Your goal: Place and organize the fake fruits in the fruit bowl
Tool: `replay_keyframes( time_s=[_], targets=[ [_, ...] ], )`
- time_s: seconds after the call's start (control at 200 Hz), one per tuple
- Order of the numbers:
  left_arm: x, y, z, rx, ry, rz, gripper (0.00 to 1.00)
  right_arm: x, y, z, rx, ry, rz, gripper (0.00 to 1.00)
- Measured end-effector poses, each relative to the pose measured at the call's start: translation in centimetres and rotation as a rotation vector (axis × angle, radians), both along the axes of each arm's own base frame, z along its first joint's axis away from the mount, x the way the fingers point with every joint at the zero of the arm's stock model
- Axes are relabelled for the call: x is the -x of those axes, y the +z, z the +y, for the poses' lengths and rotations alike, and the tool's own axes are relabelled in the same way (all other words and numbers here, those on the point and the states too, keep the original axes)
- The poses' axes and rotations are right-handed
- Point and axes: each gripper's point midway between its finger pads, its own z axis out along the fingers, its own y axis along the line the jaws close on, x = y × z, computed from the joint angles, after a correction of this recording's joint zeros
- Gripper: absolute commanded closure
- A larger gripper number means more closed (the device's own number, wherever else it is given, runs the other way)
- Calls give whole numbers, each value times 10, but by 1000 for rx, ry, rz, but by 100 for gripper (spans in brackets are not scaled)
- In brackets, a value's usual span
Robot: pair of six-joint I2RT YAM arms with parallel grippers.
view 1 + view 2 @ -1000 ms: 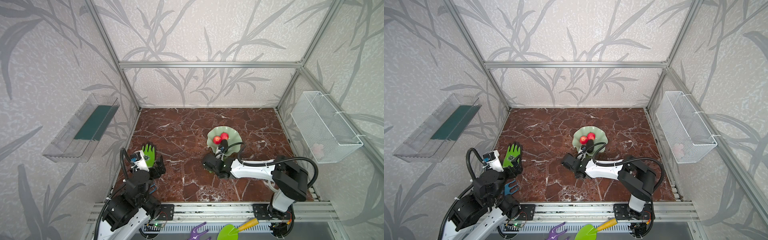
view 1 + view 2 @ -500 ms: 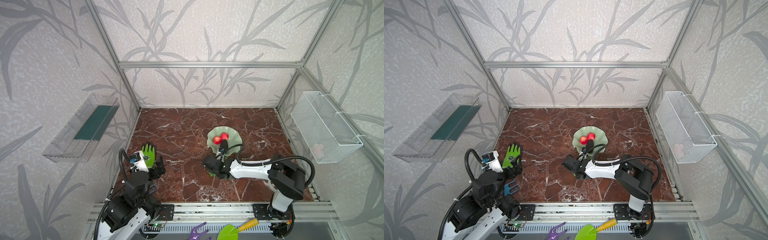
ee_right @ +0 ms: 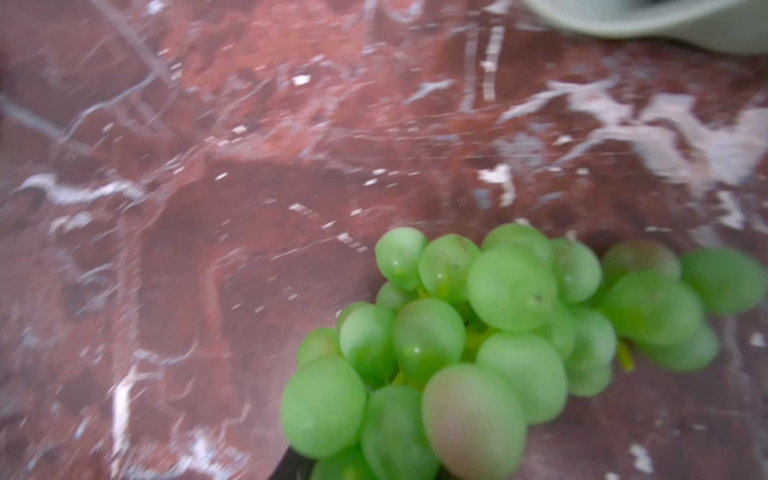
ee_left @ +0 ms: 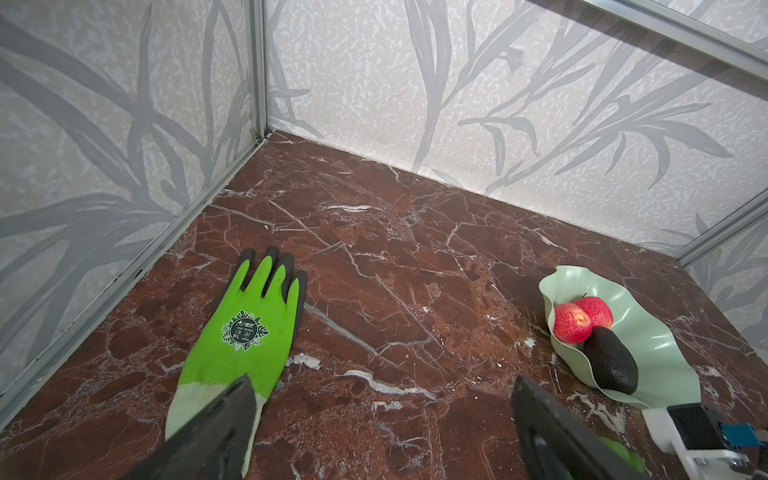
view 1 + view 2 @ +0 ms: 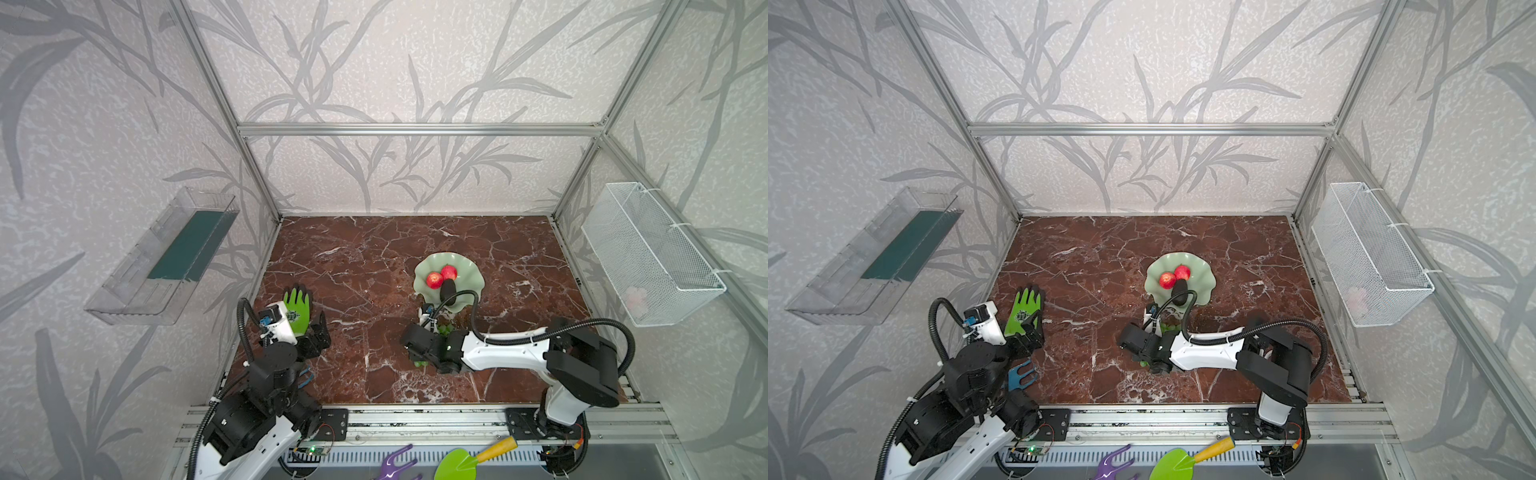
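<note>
The pale green fruit bowl stands right of the floor's middle. In it lie two red fruits and a dark avocado. Just in front of the bowl, my right gripper is low over the marble and shut on the bunch of green grapes, which peeks out on both sides of it. The right wrist view is blurred. My left gripper hangs open and empty at the front left.
A bright green glove lies flat by the left gripper. A white wire basket hangs on the right wall and a clear tray on the left wall. Plastic garden tools lie outside the front rail.
The right gripper has gone from open to shut round the grapes and shifted slightly. The left arm has not moved.
</note>
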Motion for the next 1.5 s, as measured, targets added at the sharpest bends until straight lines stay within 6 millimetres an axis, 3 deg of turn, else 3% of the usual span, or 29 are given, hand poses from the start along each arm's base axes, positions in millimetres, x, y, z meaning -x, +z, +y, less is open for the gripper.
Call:
replay_keyframes(
  time_s=[0.16,0.3,0.63,0.785,1.06,1.345,1.5],
  targets=[
    [0,0,0,1,0,0,4,2,32,33,-48,98,-58,73],
    [0,0,0,1,0,0,4,-1,61,50,-91,149,-112,73],
    [0,0,0,1,0,0,4,-18,124,68,-152,222,-256,72],
    [0,0,0,2,0,0,4,-38,148,70,-195,226,-286,71],
    [0,0,0,6,2,0,4,-92,167,36,-172,171,-340,71],
    [0,0,1,9,6,0,4,-151,201,-34,-156,52,-413,70],
    [0,0,1,15,8,0,4,-172,195,-66,-107,20,-418,69]
  ],
)
